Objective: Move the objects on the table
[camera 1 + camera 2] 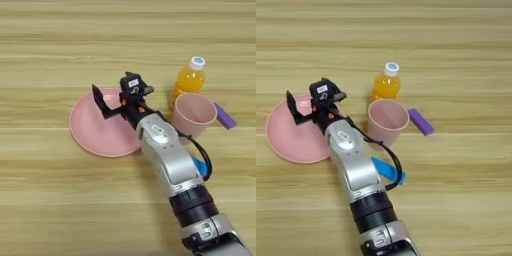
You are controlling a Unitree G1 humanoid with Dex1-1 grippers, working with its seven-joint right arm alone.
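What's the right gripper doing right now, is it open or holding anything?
Right gripper: open and empty, its two black fingers spread above the pink plate.

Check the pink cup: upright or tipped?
Upright. The pink cup stands on the table, round mouth facing up, nothing visible inside.

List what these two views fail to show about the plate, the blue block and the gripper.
- Pink plate: its right edge is hidden under the forearm in both views.
- Blue block: partly covered by the forearm; only a corner shows in the left eye view.
- Right gripper: exactly how high it hovers above the plate cannot be told.
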